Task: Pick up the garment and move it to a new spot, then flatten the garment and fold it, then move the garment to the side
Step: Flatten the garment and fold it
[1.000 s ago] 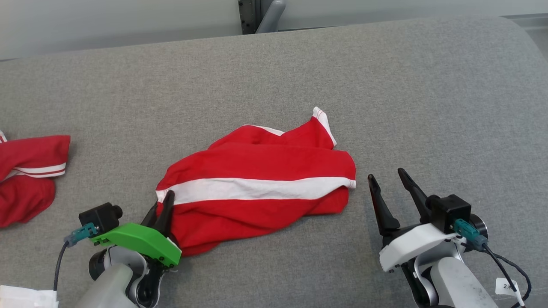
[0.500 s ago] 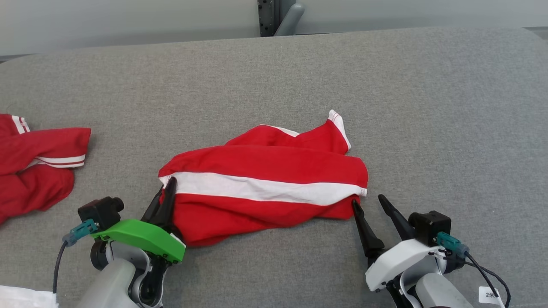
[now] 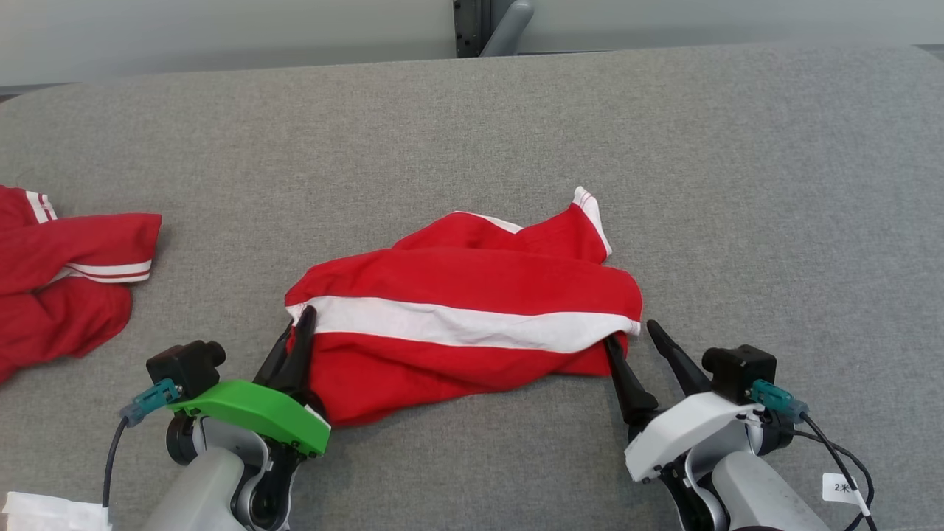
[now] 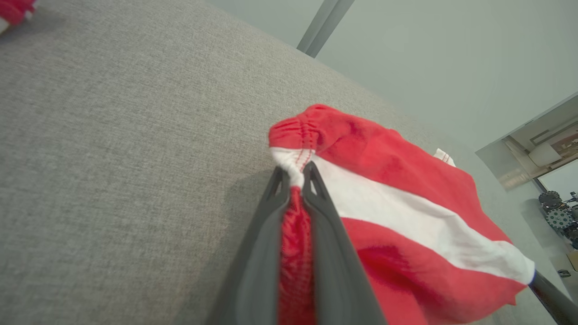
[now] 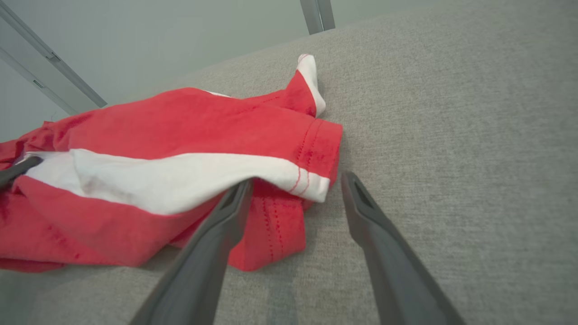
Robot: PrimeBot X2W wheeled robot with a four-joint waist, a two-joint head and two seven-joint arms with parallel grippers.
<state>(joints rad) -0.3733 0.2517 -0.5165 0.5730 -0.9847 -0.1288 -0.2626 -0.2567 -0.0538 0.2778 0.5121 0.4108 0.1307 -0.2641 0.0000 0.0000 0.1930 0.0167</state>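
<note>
Garment (image 3: 464, 295) in red, with a wide white band, lies crumpled near the middle of the grey surface (image 3: 737, 184). Its long side runs from left to right across the front of the robot, so one end points at each arm.

At the left end, the left tool (image 3: 299, 332) is squeezed tight on the bunched edge, right where the white band ends. The left wrist view shows red and white cloth pinched between its two fingers.

At the right end, the right tool (image 3: 629, 333) is spread wide and holds nothing. One finger (image 5: 226, 212) pokes in under the stitched corner. The other finger (image 5: 365, 212) sits on bare grey, just beside the cloth. That corner lies in the gap between them.

I think the right tool only needs to close on the corner, and then both arms can lift.

Another red garment (image 3: 66, 280) lies well apart, far to the left.
</note>
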